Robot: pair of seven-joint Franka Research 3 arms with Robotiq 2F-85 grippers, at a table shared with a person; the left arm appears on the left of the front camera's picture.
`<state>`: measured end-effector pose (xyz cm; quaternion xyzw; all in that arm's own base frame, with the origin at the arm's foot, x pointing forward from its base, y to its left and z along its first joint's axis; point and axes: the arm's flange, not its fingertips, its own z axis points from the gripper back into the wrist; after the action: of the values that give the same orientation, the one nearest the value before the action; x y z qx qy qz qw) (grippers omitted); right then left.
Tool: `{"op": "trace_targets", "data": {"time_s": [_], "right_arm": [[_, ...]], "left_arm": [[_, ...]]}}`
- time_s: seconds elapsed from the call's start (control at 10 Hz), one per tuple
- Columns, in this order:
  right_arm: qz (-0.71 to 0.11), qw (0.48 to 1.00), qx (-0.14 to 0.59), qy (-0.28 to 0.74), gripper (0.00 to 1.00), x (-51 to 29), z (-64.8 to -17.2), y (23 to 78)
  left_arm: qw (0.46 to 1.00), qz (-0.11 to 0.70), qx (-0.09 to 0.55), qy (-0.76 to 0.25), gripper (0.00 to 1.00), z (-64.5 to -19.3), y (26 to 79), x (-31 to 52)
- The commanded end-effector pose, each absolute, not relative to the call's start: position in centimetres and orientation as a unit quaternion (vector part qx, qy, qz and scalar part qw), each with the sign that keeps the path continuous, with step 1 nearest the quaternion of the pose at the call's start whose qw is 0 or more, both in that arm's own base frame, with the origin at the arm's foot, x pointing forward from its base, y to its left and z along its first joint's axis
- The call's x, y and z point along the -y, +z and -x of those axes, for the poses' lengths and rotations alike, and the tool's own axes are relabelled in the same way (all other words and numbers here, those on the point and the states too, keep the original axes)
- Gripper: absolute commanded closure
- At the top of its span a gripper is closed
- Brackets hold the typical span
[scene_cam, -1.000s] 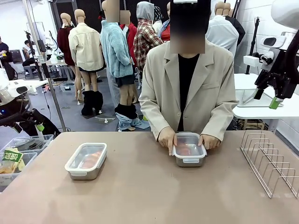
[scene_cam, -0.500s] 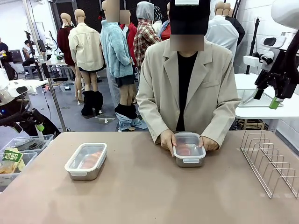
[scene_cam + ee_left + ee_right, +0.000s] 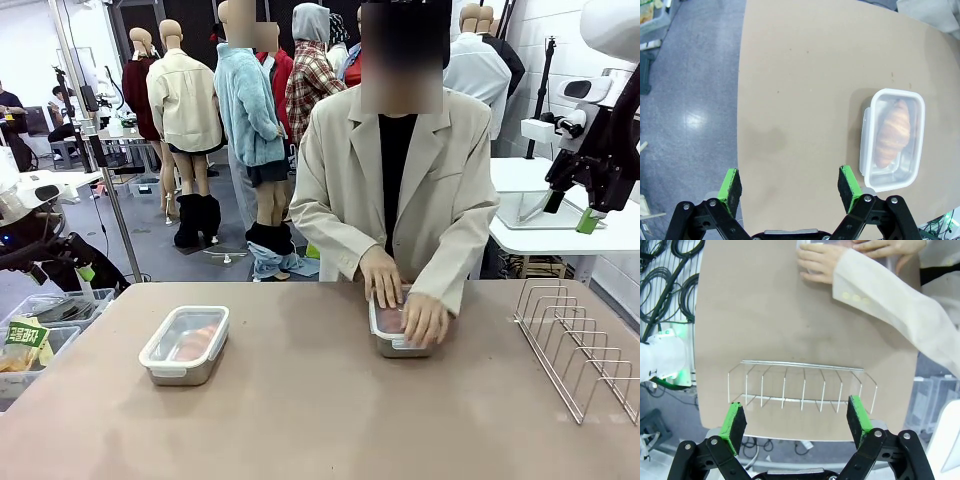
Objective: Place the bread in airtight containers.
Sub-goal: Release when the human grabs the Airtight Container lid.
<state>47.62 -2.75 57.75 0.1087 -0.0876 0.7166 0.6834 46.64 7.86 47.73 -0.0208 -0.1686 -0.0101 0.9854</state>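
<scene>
A person stood at the far side of the table (image 3: 320,420) and pressed both hands down flat on a box. One hand (image 3: 381,277) lay on the far part of the lid and the other hand (image 3: 425,318) on the near part. This looked like pushing the clear lid tight so no air could get in. The box under the hands (image 3: 400,345) was a small steel one, and something orange showed through its lid, likely bread.

The other box (image 3: 185,344) sat closed on the robot's left side of the table, well apart from the first. Its bread roll (image 3: 891,133) lay inside under the clear lid, golden and ridged.

The left gripper (image 3: 791,184) hung high over the table edge with its jaws wide apart and nothing in them. The right gripper (image 3: 797,420) was also wide apart and empty, above the wire rack (image 3: 802,385). Both seemed to be kept out of the way while the person worked.

No words could be read on the boxes. A green packet (image 3: 24,338) in a bin at the left had Korean print on it.
</scene>
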Motion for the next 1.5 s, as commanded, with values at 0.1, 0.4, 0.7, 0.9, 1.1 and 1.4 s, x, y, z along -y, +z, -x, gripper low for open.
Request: {"op": "trace_targets", "data": {"time_s": [0.1,0.4,0.7,0.9,1.1,1.4], "right_arm": [[-0.112,0.683,0.086,0.716,0.00,2.74,-47.54,57.77],[-0.112,0.683,0.086,0.716,0.00,2.74,-47.54,57.77],[-0.112,0.683,0.086,0.716,0.00,2.74,-47.54,57.77],[-0.112,0.683,0.086,0.716,0.00,2.74,-47.54,57.77],[-0.112,0.683,0.086,0.716,0.00,2.74,-47.54,57.77],[-0.112,0.683,0.086,0.716,0.00,2.74,-47.54,57.77]], "left_arm": [[0.986,0.018,0.168,-0.011,0.00,-46.56,47.88,-8.05],[0.986,0.018,0.168,-0.011,0.00,-46.56,47.88,-8.05],[0.986,0.018,0.168,-0.011,0.00,-46.56,47.88,-8.05],[0.986,0.018,0.168,-0.011,0.00,-46.56,47.88,-8.05],[0.986,0.018,0.168,-0.011,0.00,-46.56,47.88,-8.05],[0.986,0.018,0.168,-0.011,0.00,-46.56,47.88,-8.05]]}}
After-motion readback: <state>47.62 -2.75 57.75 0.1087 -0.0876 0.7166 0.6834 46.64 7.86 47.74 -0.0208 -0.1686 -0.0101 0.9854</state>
